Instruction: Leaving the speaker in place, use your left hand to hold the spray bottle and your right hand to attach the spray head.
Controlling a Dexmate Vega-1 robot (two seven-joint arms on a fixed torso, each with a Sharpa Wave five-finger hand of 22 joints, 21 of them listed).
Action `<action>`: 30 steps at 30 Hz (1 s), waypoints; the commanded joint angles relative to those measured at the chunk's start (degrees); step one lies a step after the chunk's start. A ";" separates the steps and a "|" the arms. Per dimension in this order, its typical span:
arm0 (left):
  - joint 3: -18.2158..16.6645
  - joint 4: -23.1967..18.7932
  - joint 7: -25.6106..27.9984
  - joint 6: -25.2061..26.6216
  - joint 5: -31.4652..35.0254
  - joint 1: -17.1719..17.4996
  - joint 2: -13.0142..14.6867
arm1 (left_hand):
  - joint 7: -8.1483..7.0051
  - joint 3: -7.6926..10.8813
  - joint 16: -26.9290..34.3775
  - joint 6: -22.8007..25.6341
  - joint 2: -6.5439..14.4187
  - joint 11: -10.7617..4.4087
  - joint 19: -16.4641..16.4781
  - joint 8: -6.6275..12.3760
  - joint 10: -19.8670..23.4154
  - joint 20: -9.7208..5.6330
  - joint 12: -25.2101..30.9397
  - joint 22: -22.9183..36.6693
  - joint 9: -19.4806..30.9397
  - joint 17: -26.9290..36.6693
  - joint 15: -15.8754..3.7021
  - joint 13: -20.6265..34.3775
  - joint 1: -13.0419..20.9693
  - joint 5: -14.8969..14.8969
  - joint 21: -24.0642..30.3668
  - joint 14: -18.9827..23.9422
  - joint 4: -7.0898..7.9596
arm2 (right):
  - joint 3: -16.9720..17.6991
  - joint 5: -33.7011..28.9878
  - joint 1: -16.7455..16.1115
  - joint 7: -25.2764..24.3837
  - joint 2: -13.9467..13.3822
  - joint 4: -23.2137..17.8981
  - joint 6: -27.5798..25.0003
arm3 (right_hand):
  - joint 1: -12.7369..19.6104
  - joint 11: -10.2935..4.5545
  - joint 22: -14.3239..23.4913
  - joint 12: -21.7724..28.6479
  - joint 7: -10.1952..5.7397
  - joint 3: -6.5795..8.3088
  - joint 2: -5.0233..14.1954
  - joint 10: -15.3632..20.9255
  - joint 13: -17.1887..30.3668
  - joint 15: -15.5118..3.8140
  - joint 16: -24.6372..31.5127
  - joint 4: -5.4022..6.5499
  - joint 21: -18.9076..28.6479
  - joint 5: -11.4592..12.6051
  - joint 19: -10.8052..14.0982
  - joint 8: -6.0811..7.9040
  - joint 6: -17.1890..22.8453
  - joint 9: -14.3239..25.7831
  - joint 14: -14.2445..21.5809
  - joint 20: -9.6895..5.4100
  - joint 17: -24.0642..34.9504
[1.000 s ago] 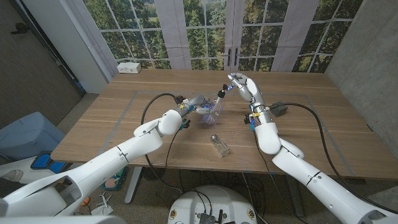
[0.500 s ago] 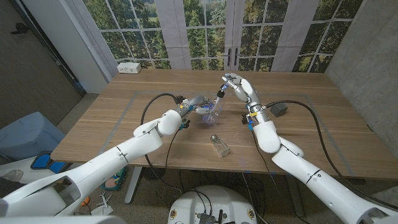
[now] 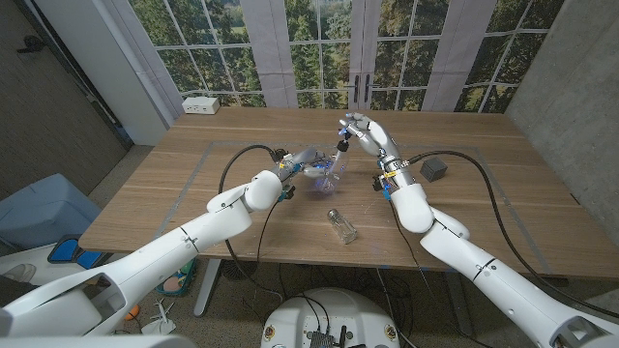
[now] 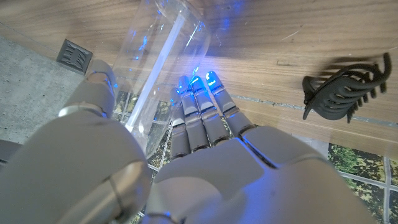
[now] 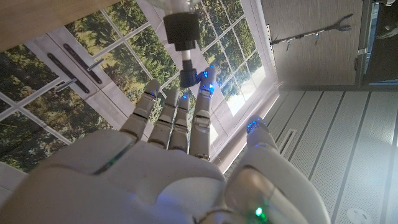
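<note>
Since one second ago, the right robot hand (image 3: 366, 132) is coming a little to the robot's left and is now just above the neck of the clear plastic spray bottle (image 3: 324, 174); because the arm moved, the small dark grey square speaker (image 3: 434, 169) on the light wooden desk (image 3: 464, 208) is showing fully, beside the right forearm. The left robot hand (image 3: 302, 159) is gripping the bottle's body and is holding it tilted above the middle of the desk, with the neck pointing up toward the right robot hand. In the left wrist view, the fingers (image 4: 202, 115) are wrapping around the clear bottle wall. The right robot hand is part open, with its fingertips close to the black spray head (image 5: 181, 28), and the head's thin tube is reaching into the bottle. A small clear glass jar with a metal cap (image 3: 340, 225) is lying on its side near the desk's front edge. A black plastic hair claw (image 4: 346, 87) is lying on the desk.
</note>
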 commanded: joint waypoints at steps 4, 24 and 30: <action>0.11 -0.01 -0.10 0.11 0.08 -0.13 -0.09 | -4.26 4.58 -0.21 15.18 13.57 -8.09 0.06 0.41 7.99 -0.02 0.34 0.00 0.11 0.13 -9.17 0.17 13.30 0.31 0.44 0.08 4.12 | -0.20 0.83 0.81 0.79 -0.09 -0.44 -4.19 | -0.20 -0.15 0.24 -0.18 -0.19 0.45 -0.02 -0.98 0.10 0.25 -0.34 0.06 -0.35 0.03 -0.21 -1.17 -1.36 -0.54 -0.74 0.51 0.13; 0.11 -0.27 0.23 0.02 0.19 -0.02 -0.27 | -4.37 4.55 -0.15 15.18 13.58 -8.08 0.04 0.29 8.02 -0.06 0.34 -0.01 0.17 0.16 -9.16 0.17 13.32 0.30 0.65 0.14 4.12 | 1.29 1.78 -0.83 -3.74 -0.26 -0.85 -7.92 | -0.54 0.13 0.26 0.27 1.57 0.45 0.15 -0.84 0.06 0.44 0.04 0.20 0.02 0.00 1.27 -1.42 0.89 -1.56 0.07 0.97 0.24; 0.14 0.06 0.12 -0.27 0.14 -0.23 -0.34 | -4.33 4.56 -0.13 15.19 13.58 -7.93 0.01 0.25 8.11 -0.04 0.37 -0.02 0.18 0.16 -9.10 0.17 13.31 0.30 0.69 0.19 4.14 | 1.48 1.62 -1.44 -5.55 -0.22 -0.59 -7.47 | -0.52 0.45 0.27 0.95 2.46 0.51 0.18 0.67 0.09 0.52 0.47 0.13 0.10 -0.03 1.77 0.35 4.74 -0.87 0.93 0.90 0.38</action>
